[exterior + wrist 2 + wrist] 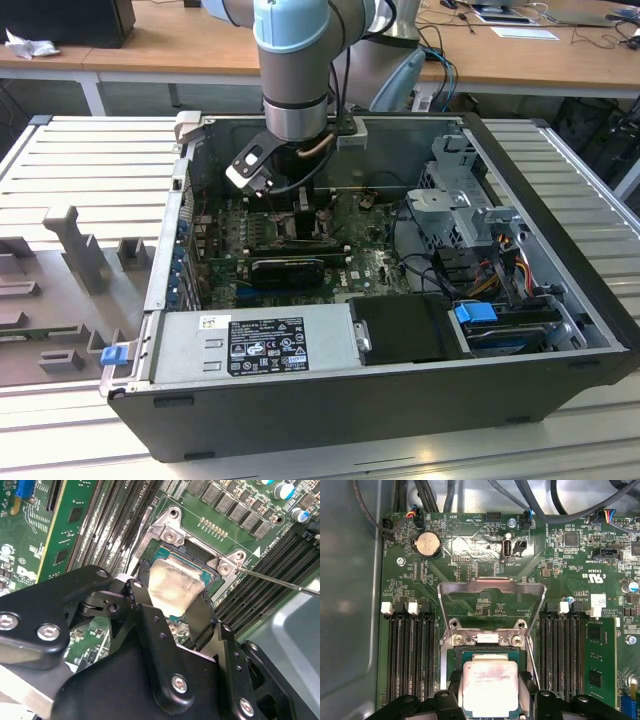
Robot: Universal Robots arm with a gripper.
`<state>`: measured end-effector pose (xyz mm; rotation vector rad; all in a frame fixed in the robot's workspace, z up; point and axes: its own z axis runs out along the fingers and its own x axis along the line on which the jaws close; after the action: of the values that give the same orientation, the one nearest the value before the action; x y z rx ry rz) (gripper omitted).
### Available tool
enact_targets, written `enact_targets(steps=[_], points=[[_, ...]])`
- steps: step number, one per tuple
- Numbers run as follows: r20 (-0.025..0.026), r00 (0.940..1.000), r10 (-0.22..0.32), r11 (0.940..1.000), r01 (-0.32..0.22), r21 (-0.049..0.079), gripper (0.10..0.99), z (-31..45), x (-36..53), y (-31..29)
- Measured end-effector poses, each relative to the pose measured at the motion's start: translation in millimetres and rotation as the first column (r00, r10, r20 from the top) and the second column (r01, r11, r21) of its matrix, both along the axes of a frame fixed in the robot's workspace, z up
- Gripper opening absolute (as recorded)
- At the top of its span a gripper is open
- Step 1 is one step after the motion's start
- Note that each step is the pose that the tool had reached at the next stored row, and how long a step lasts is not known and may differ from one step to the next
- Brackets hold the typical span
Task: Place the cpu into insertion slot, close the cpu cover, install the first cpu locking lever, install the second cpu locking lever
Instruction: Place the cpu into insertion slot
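1. The pincer [172,594] is clamped on the cpu [490,687] — a finger at each side.
2. The cpu lies over the insertion slot [197,555].
3. The cpu cover [490,581] stands tilted open.

exterior view overlooks whole case [400,420]; both wrist views close above cpu [172,587] [490,687]

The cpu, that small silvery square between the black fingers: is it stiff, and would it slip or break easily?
Probably stiff: the cpu looks like a flat metal-faced plate, unbent where the gripper pinches its edges. Likely light, being thin and small. Its smooth, shiny face suggests it could slip if gripped loosely.
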<state>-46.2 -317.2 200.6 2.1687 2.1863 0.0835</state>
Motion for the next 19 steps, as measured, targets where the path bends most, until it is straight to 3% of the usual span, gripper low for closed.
enact_targets(steps=[2,5,7,10,14,17,19], points=[[-0.0001,1.0,0.0,1.0,0.0,0.001,0.667,0.1,0.0,0.2],[-0.0001,1.0,-0.001,0.9996,0.001,0.03,0.667,-0.9,0.0,2.7],[-0.0001,1.0,-0.001,0.9994,0.001,0.034,0.667,-1.1,0.0,3.0],[-0.0003,1.0,-0.001,0.9994,0.001,0.034,0.667,-0.3,-0.1,2.9],[-0.0001,1.0,-0.001,1.0,0.001,0.006,0.667,0.0,0.0,2.6],[-0.0002,1.0,-0.001,1.0,0.001,0.004,0.667,5.1,0.0,2.6],[-0.0003,1.0,-0.001,1.0,0.001,0.004,0.588,9.4,0.0,2.6]])
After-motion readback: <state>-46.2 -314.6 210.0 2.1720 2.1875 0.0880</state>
